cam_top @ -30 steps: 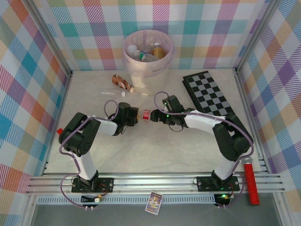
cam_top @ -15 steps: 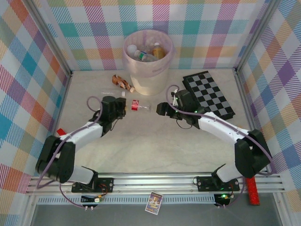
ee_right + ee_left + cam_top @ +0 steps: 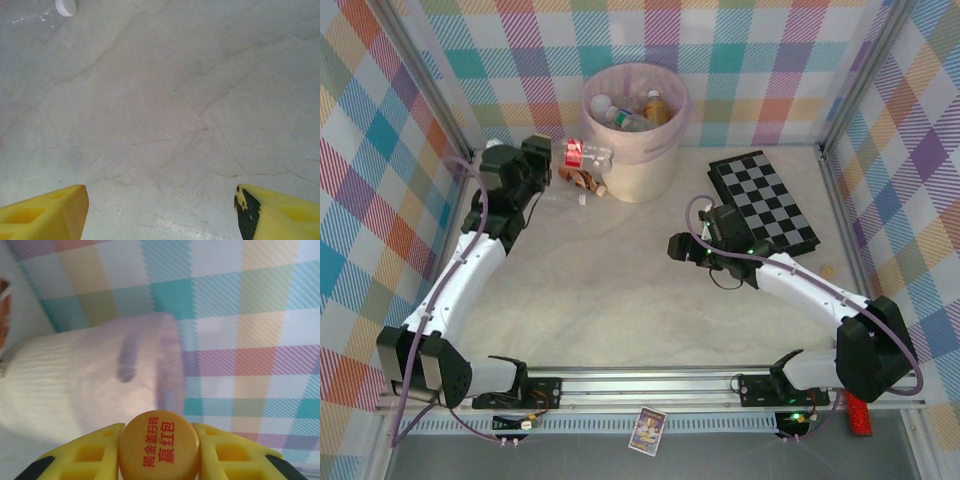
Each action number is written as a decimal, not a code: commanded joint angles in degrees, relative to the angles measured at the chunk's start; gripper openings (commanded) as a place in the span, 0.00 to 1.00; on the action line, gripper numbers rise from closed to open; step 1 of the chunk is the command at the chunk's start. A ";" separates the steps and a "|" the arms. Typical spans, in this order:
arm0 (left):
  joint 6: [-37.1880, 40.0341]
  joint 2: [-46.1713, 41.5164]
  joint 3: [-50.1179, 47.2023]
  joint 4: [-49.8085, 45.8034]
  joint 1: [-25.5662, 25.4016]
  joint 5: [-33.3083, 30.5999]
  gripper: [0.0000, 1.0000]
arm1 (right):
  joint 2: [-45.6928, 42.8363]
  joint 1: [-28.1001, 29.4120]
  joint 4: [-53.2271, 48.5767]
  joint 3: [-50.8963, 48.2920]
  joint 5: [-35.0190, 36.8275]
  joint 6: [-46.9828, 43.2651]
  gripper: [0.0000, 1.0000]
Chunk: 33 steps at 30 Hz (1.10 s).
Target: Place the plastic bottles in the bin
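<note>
My left gripper (image 3: 562, 159) is shut on a clear plastic bottle (image 3: 582, 153) with a red label, held in the air at the left side of the bin's rim. In the left wrist view its orange-yellow cap (image 3: 159, 444) is pinched between the yellow fingers (image 3: 85, 462), with the bin (image 3: 85, 382) just ahead. The bin (image 3: 638, 165), pale with a pink liner, holds several bottles (image 3: 632, 112). A brown bottle (image 3: 580, 178) and a clear bottle (image 3: 560, 199) lie on the table left of the bin. My right gripper (image 3: 677, 248) hangs open over bare table (image 3: 160, 125), with nothing between its fingers (image 3: 47, 212).
A black-and-white checkerboard (image 3: 761, 198) lies at the back right, close behind the right arm. A red stick (image 3: 858, 412) sits at the near right rail and a card (image 3: 647, 430) at the front. Plaid walls close in three sides. A white-capped clear bottle (image 3: 62, 7) shows far ahead of the right gripper.
The left arm swung from the table's middle to the back left, lifting the red-labelled bottle up to the bin's rim. The right gripper drew back to the right and higher.
</note>
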 commanded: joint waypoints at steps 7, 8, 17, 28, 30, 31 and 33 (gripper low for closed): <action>6.92 13.92 19.05 -0.41 0.50 -3.30 0.02 | -1.52 -0.30 -0.91 -1.03 0.33 -0.75 0.77; 7.78 16.02 21.57 -1.07 0.50 -3.61 0.02 | -1.46 -0.28 -0.97 -1.03 0.41 -0.80 0.77; 8.78 34.08 41.36 -1.33 0.32 0.63 0.00 | -2.48 -0.30 -2.42 -1.86 1.07 -1.35 0.78; 12.26 53.26 68.84 -10.60 -2.15 3.34 0.02 | -2.21 -0.34 -2.64 -2.35 1.05 -1.64 0.78; 12.17 55.24 70.30 -10.64 -2.61 3.19 0.04 | -2.28 -0.33 -2.78 -2.34 1.12 -1.64 0.78; 12.26 56.12 70.81 -10.03 -2.81 3.12 0.05 | -2.31 -0.38 -2.79 -2.42 1.32 -1.67 0.78; 12.00 58.10 72.34 -10.12 -2.84 3.83 0.10 | -2.23 -0.34 -2.82 -2.42 1.25 -1.83 0.78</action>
